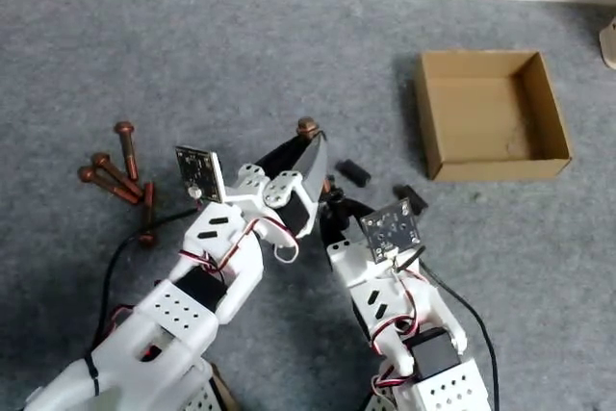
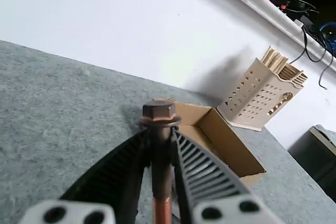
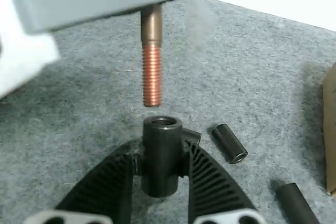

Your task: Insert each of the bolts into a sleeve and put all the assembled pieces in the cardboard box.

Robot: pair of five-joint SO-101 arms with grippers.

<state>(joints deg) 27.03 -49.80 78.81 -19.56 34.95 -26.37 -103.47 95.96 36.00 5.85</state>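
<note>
Bolt point(image 3: 151, 72), clenched head-up in the left gripper point(image 2: 160, 136), hangs just above the upright sleeve point(image 3: 161, 129) clamped in the right gripper point(image 3: 161, 150), so we centre its threaded tip over the bore and lower it straight, keeping both grips firm.

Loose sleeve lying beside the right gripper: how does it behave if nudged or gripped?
The loose sleeve is a round tube on its side, so it probably rolls if nudged; the fuzzy mat likely damps that. It looks rigid, so should hold shape when gripped. Smooth wall may slip.
</note>
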